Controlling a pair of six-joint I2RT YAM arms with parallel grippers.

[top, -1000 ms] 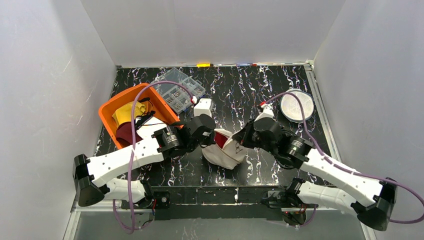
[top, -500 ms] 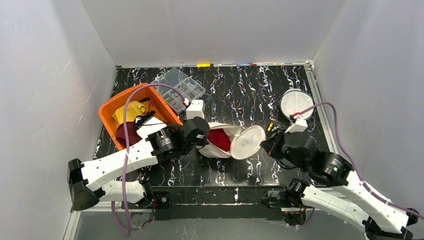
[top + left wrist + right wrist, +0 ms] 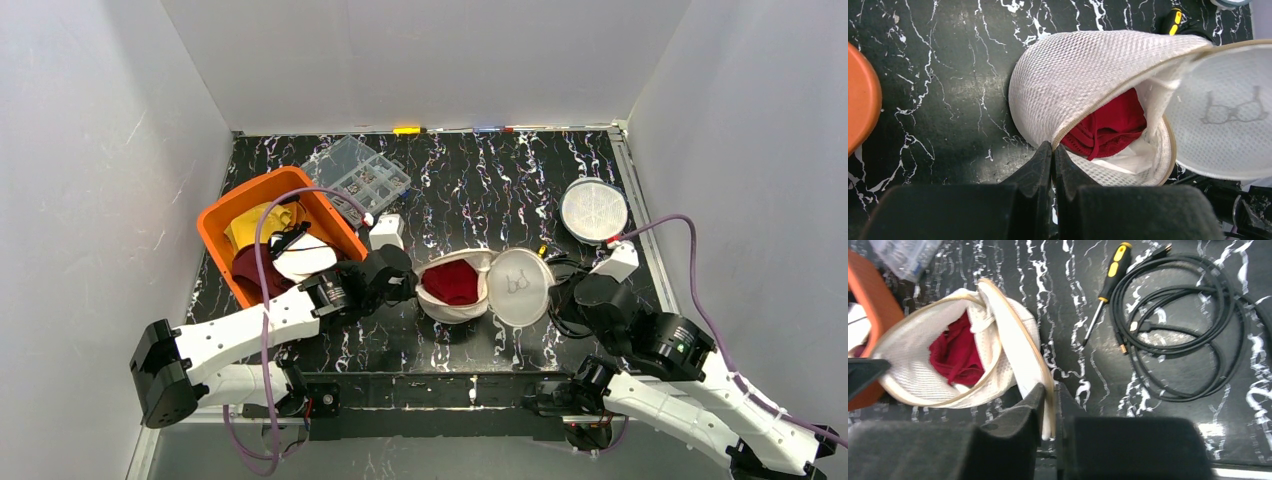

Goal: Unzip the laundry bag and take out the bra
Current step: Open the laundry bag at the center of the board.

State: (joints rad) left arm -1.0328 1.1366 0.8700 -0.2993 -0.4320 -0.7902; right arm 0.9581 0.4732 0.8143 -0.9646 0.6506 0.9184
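Note:
The white mesh laundry bag [image 3: 470, 308] lies unzipped at the table's middle, its round lid [image 3: 520, 285] with a bra drawing folded out flat to the right. The red bra [image 3: 452, 282] sits inside the open half. My left gripper [image 3: 412, 288] is shut on the bag's tan rim at its left end; in the left wrist view the rim meets the left gripper [image 3: 1053, 147] just in front of the bra [image 3: 1110, 125]. My right gripper [image 3: 1049, 390] is shut on the lid's edge [image 3: 1018, 345], with the bra [image 3: 955, 352] beyond it.
An orange bin [image 3: 215, 212] holding yellow, maroon and white items stands at the left, with a clear parts box [image 3: 357, 175] behind it. A round white mesh disc [image 3: 594, 210] lies at the right. A yellow-handled screwdriver [image 3: 1108, 287] and a coiled black cable [image 3: 1178, 335] lie beside the lid.
The bag was bunched up between both grippers. The right arm has drawn back to the right, swinging the lid open flat and baring the bra. The left gripper shifted slightly left.

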